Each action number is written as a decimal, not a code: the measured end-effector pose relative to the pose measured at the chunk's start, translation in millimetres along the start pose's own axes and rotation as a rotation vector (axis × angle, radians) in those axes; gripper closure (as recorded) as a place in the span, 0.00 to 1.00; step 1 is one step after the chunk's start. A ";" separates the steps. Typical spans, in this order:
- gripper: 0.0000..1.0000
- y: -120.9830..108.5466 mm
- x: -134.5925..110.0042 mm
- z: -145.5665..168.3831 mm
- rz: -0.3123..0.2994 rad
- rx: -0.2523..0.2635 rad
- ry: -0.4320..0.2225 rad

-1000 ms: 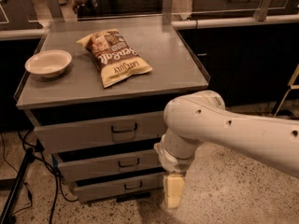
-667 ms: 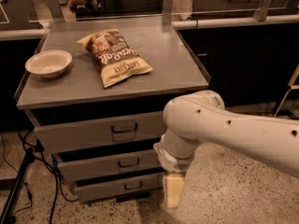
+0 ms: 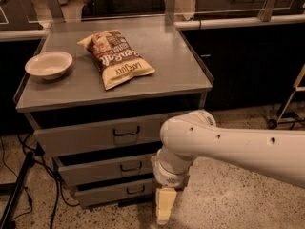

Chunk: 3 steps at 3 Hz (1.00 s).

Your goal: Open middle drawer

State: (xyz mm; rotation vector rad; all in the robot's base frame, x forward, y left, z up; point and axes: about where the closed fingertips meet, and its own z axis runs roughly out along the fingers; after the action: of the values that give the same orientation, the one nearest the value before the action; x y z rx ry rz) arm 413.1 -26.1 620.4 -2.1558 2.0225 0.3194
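The middle drawer (image 3: 102, 170) is the second of three grey drawers in a metal cabinet. It has a low flat front and a small dark handle (image 3: 129, 167) at its centre, with a dark gap above the front. My gripper (image 3: 163, 208) hangs pointing down from the thick white arm (image 3: 224, 144), low near the floor. It is in front of the right end of the bottom drawer (image 3: 112, 192), below and to the right of the middle drawer's handle, and it touches neither. The arm's wrist covers the right ends of the middle and bottom drawers.
The top drawer (image 3: 86, 137) has a taller front. On the cabinet top (image 3: 176, 66) lie a chip bag (image 3: 116, 58) and a white bowl (image 3: 48, 64). Black cables and a stand leg (image 3: 16, 194) are on the floor at the left. A dark counter stands behind.
The arm and gripper have moved a little to the left and down, closer to the drawer fronts. The drawers, bag and bowl have not moved.
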 end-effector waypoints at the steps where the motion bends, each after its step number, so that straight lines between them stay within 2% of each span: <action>1: 0.00 0.5 0.1 0.9 0.002 -0.001 -0.002; 2: 0.00 -4.8 -4.0 23.4 0.009 -0.018 0.002; 3: 0.00 -25.0 -10.5 64.0 0.019 -0.053 0.002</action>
State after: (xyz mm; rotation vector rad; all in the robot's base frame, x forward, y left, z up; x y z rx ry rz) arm 434.8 2.8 561.0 -2.1700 2.0588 0.3785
